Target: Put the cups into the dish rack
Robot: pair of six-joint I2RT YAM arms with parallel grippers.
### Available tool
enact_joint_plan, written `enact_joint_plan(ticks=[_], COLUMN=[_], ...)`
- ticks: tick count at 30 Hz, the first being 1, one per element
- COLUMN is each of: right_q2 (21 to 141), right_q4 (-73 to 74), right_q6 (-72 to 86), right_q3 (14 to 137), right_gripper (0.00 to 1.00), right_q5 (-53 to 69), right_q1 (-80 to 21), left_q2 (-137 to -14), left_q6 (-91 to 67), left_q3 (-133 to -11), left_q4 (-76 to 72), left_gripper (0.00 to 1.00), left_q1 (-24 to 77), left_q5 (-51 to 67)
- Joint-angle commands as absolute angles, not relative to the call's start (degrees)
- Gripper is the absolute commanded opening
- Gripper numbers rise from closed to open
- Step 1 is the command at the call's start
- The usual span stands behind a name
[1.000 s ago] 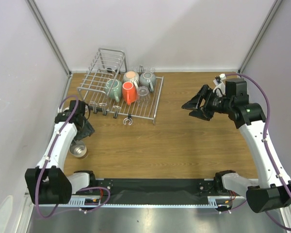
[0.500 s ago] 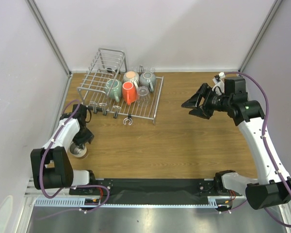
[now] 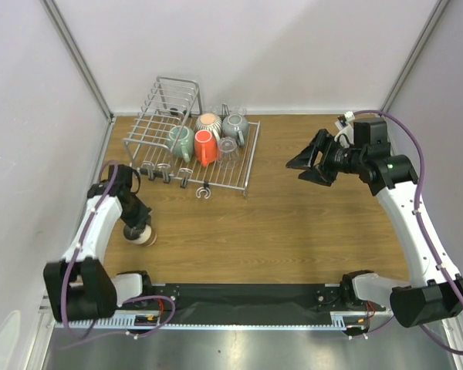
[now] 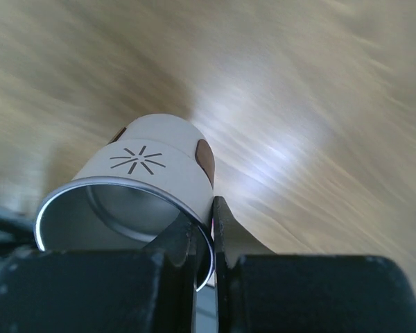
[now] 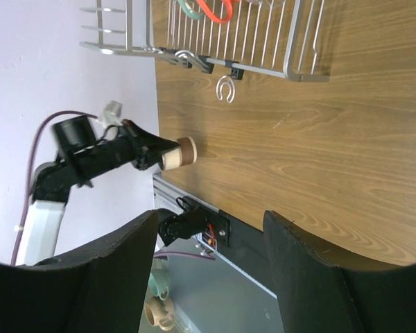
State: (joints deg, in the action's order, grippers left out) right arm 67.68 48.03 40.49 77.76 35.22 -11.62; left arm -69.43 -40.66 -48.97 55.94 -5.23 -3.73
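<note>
My left gripper [image 3: 133, 226] is shut on the rim of a cream-beige cup [image 3: 143, 235] with a brown base, at the table's left near side. In the left wrist view the cup [image 4: 159, 159] is tipped, its metal inside facing the camera. One finger is inside the rim and one outside, at the left gripper [image 4: 211, 229]. The dish rack [image 3: 239, 176] stands at the back left. It holds a teal mug [image 3: 180, 140], an orange-red mug [image 3: 204, 146], a peach cup [image 3: 208, 122], a grey mug [image 3: 234, 126] and a clear glass [image 3: 228, 148]. My right gripper [image 3: 305, 166] hangs open and empty above the table's right half.
Small metal clips [image 3: 163, 171] hang on the rack's front edge, and a loose hook [image 3: 203, 193] lies just before it. The right wrist view shows the cup [image 5: 178, 152], the rack [image 5: 305, 69], and mugs [image 5: 159, 305] below the table's near edge.
My left gripper has closed on the cream-beige cup's rim. The cup went from standing upright to tipped and shifted slightly right. The right arm drifted a little toward the back.
</note>
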Motion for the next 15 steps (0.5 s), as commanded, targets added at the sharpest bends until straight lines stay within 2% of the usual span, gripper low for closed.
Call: enact_joint_plan(ticks=[1,3,4,8,10,13,15], right_q2=[68.9,70.2,70.6,72.7,73.5,73.7,72.8], right_q4=[45.2,43.1,42.0,34.1,31.7,27.8,25.6], right_q6=[40.8,41.2,41.1,41.7,42.2,42.6,43.9], right_q3=[79.8,79.9,80.0,81.1,81.7,83.1,83.1], right_gripper=[0.69,0.69,0.69,0.73,0.76,0.86,0.9], right_q5=[36.4,37.0,38.7,43.6,45.7,46.3,45.1], right_q1=[-13.6,-15.9,-16.8,-20.6,-22.5,-24.0,-24.2], left_q2=[-63.1,-60.2,-59.2,-55.5,-53.7,-51.0,-50.1], left_q6=[-41.8,-43.1,-44.1,-52.9,-55.8,-66.0,-76.8], left_q3=[-53.5,-53.6,-53.0,-51.7,-51.2,-47.9,-44.2], left_q4=[55.8,52.4,45.9,27.9,21.5,3.1,-12.6], left_gripper=[0.0,0.01,0.0,0.0,0.0,0.0,0.0], left_q1=[-2.7,-1.5,-0.6,3.3,5.8,8.3,10.4], left_q5=[13.3,20.1,27.6,40.3,43.1,45.6,42.8])
